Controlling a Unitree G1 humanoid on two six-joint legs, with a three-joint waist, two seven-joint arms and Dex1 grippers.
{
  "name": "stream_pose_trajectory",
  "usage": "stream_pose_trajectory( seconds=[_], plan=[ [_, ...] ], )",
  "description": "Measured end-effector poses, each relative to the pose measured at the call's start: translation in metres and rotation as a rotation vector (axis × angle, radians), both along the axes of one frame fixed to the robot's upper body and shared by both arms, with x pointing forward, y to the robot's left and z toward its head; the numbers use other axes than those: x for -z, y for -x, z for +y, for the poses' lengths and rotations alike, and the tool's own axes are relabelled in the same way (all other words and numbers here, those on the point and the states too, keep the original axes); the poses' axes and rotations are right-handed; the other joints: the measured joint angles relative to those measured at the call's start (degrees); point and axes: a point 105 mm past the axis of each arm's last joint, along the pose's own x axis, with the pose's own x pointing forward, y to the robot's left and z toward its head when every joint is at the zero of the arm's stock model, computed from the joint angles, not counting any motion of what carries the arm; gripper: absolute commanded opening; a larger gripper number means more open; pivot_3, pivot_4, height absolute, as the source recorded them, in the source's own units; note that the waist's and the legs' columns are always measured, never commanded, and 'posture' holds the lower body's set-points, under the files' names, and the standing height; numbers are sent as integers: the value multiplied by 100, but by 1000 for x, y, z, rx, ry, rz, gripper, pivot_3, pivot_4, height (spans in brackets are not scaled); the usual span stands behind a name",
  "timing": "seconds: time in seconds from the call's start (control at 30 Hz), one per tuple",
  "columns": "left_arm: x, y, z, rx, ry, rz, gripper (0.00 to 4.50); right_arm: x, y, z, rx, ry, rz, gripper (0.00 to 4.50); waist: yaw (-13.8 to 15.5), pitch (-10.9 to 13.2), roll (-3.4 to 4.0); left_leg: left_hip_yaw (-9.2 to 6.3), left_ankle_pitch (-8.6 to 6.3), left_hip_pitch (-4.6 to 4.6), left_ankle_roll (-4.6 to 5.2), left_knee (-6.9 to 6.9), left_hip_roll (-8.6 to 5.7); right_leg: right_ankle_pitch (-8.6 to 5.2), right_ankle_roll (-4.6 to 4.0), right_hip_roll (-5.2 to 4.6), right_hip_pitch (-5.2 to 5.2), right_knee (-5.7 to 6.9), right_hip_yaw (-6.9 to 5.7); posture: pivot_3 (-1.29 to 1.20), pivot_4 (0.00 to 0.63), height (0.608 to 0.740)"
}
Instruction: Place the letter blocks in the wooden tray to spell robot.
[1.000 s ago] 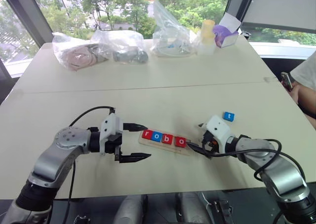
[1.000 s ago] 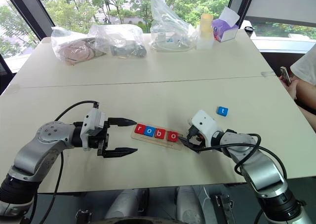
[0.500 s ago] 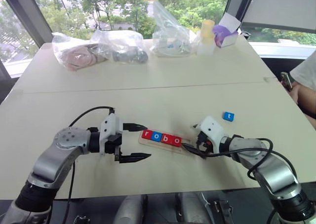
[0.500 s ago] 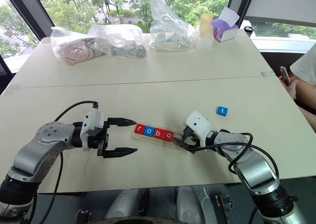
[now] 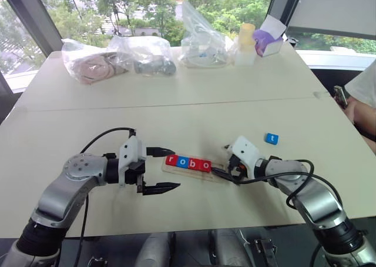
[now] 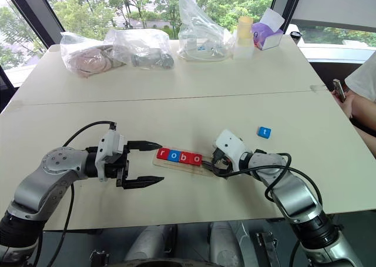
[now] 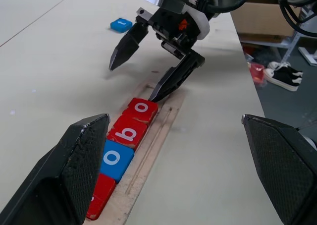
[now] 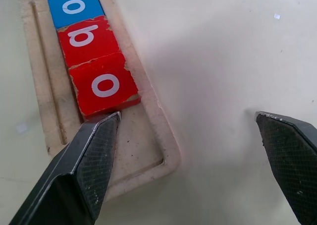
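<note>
A wooden tray (image 5: pixel 216 174) lies on the table between my two grippers. In it sit a red r (image 5: pixel 171 159), a blue o (image 5: pixel 182 162), a red b (image 5: pixel 193 163) and a red o (image 5: pixel 204 166) in a row. The tray's right end (image 8: pixel 143 155) is bare. My right gripper (image 5: pixel 222 161) is open at that end, and one finger (image 8: pixel 94 155) rests in the tray against the red o (image 8: pixel 101 86). A blue t block (image 5: pixel 271 139) lies on the table behind the right gripper. My left gripper (image 5: pixel 167 170) is open just left of the tray, holding nothing.
Several clear plastic bags (image 5: pixel 202 37) with contents, a yellow-capped bottle (image 5: pixel 246 43) and a purple and white box (image 5: pixel 268 39) stand along the table's far side. A person (image 5: pixel 363 99) sits at the right edge. Bare table lies between the tray and the bags.
My right gripper has moved left along the tray's right end, and the row of blocks with the tray has shifted slightly left. The left arm has stayed still.
</note>
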Motion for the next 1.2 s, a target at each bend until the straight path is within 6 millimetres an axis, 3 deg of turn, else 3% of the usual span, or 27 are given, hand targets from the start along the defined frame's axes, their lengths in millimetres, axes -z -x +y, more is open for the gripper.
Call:
stream_pose_trajectory(
  seconds=[0.13, 0.23, 0.4, 0.6, 0.7, 0.97, 1.2],
  plan=[
    [0, 0, 0, 0, 0, 0, 4500, -1, 0, 1, -28, 24, -18, 4447, 0, 0, 0, 0, 0, 0, 0, 0, 0, 0, 0, 0, 0, 0, 0, 0, 150, 740],
    [0, 0, 0, 1, 0, -1, 4500, -4, 5, -10, -46, 65, 1, 4447, 12, 0, 0, 1, 0, -1, 0, 0, -2, 0, 0, -2, 1, -2, 0, 0, 150, 740],
    [0, -1, 0, 1, 0, -1, 4500, -36, 5, -32, 8, 50, -38, 4447, 9, 0, -2, -2, 0, -1, 0, 1, 1, 0, 0, -3, 2, -2, 0, 0, 150, 740],
    [-2, -5, -3, 9, 23, -8, 4500, -63, -24, -66, 370, -72, -123, 4447, 10, -1, -4, -2, 0, -1, -1, 3, 2, 1, -3, -3, 1, 1, 1, 0, 150, 740],
    [-2, -6, -6, 29, 27, -10, 4500, -49, -34, -90, 599, -100, -102, 4447, 25, -1, -3, -2, 0, -2, -1, -1, -4, 1, -3, -4, -1, 1, 1, 0, 150, 740],
    [-3, -11, -8, 44, 23, -13, 4500, -18, -36, -114, 937, -152, -61, 4447, -6, -2, -1, 2, 1, -2, -3, -15, -4, 2, -2, -1, -12, 4, 5, 0, 150, 740],
    [-3, -11, -8, 46, 20, -15, 4500, -6, -34, -117, 1076, -293, 40, 4447, -20, -4, 3, 2, 2, 2, -3, -15, -3, 3, -1, 2, -10, 6, 6, 0, 150, 740]
  ],
)
